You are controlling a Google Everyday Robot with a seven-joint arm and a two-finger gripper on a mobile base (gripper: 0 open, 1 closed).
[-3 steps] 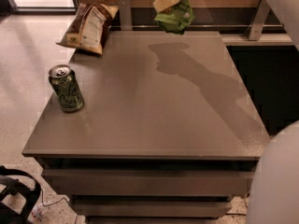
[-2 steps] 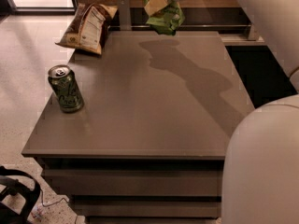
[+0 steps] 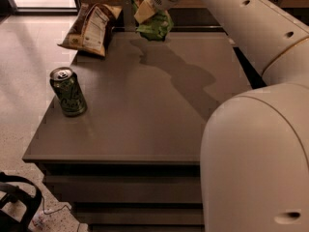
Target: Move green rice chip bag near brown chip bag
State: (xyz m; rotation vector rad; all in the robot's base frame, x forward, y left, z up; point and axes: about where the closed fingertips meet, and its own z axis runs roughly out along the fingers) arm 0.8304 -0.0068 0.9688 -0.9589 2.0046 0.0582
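The green rice chip bag (image 3: 155,26) hangs in my gripper (image 3: 145,12) above the far edge of the table, slightly right of the brown chip bag. My gripper is shut on the bag's upper part; its tan fingers (image 3: 143,14) press the bag. The brown chip bag (image 3: 91,28) with its white label lies at the table's far left corner, partly over the edge. My white arm (image 3: 241,18) reaches in from the right and fills the right side of the view.
A green soda can (image 3: 69,91) stands near the left edge of the grey table (image 3: 145,115). A pale tiled floor (image 3: 24,71) lies to the left. A dark object (image 3: 17,207) sits on the floor at the lower left.
My gripper has carried the green bag leftward along the far edge, closer to the brown bag. More of my arm now fills the right side. The can and brown bag have not moved.
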